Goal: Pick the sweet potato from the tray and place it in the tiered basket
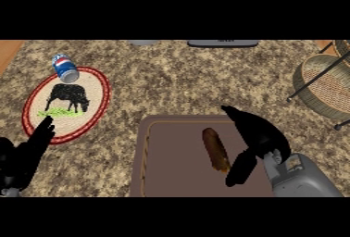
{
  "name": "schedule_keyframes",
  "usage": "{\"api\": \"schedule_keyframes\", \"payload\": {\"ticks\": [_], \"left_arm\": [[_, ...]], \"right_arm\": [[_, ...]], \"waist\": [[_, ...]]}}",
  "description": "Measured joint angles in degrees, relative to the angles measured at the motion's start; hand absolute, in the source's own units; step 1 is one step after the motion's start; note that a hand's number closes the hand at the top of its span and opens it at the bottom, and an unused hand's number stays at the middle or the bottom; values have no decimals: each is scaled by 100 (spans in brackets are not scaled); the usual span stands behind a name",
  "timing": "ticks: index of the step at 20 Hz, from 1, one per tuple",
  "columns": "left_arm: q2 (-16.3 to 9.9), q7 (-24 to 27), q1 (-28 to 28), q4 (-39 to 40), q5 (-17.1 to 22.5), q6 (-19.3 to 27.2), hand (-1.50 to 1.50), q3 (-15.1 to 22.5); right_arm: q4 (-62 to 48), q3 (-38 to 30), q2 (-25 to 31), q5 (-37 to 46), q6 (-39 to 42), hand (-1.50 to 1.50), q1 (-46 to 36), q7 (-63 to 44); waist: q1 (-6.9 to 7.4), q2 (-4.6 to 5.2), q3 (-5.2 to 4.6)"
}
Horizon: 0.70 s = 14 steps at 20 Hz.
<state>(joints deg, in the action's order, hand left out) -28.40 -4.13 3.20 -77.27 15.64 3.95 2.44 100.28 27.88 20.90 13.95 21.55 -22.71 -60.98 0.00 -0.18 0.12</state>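
While the sweet potato (215, 149) is lying lengthwise on the brown tray (167, 162), roughly at the tray's middle and slightly right of it, the right hand (258, 136) is hovering just to its right. This hand is showing spread fingers: one group is pointing up and left toward the tray's far edge, and the thumb (239, 170) is angling down beside the near end of the sweet potato. Whether any part of the hand is touching the vegetable cannot be told; nothing is being pinched. The grey forearm (304, 178) is entering from the lower right corner.

At the lower left edge, the left hand (27, 150) is resting open, its straight fingers pointing up toward a round placemat (92, 109) with a red rim and a black cow figure. A blue and white soda can (65, 68) is lying on its side at the placemat's far edge.

At the upper right, the tiered basket (328, 85), woven with dark metal struts, is standing on the speckled table (178, 78), well apart from the tray.
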Motion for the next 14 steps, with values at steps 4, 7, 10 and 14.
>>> {"api": "schedule_keyframes", "payload": {"ticks": [4,7,10,14], "left_arm": [[57,89,13,70,-62,-110,0,-93],[96,-83,66,-70,-129,-89,0,-137],[102,-96,5,28,-167,-223,0,-252],[215,-149,69,-104,-313,-193,0,-284]], "right_arm": [[-16,17,-124,156,18,-150,121,73],[-222,-22,-248,327,47,-150,143,223],[-246,-96,-281,454,115,-150,279,382],[-432,-170,-441,678,150,-150,297,522]], "waist": [[5,-2,8],[18,5,0],[12,4,2],[20,9,1]]}}
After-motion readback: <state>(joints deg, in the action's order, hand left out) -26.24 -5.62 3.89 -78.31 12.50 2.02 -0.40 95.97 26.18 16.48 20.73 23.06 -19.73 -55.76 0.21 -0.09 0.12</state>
